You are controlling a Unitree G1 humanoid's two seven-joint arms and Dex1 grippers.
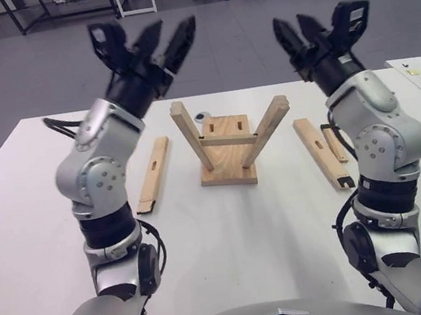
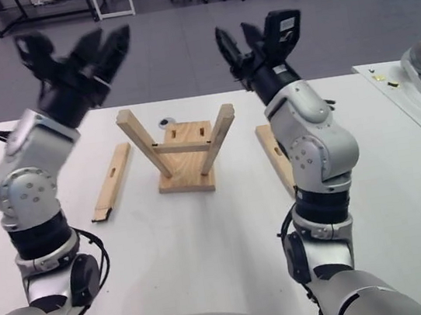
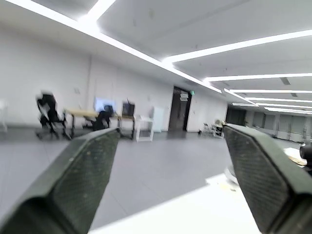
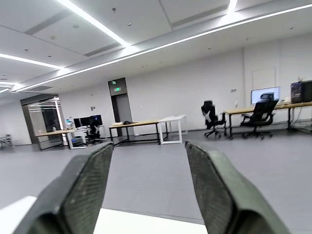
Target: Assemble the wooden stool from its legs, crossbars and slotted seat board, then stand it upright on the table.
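The right arm [image 2: 314, 139] hides part of a loose leg [image 2: 272, 155].

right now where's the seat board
In the left eye view the seat board lies flat at the middle of the table, between a loose slotted piece on the robot's left and two loose pieces on its right.

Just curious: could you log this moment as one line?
left gripper: open, raised | right gripper: open, raised | pale wooden slotted seat board: flat on white table, two legs fitted | loose wooden pieces: either side
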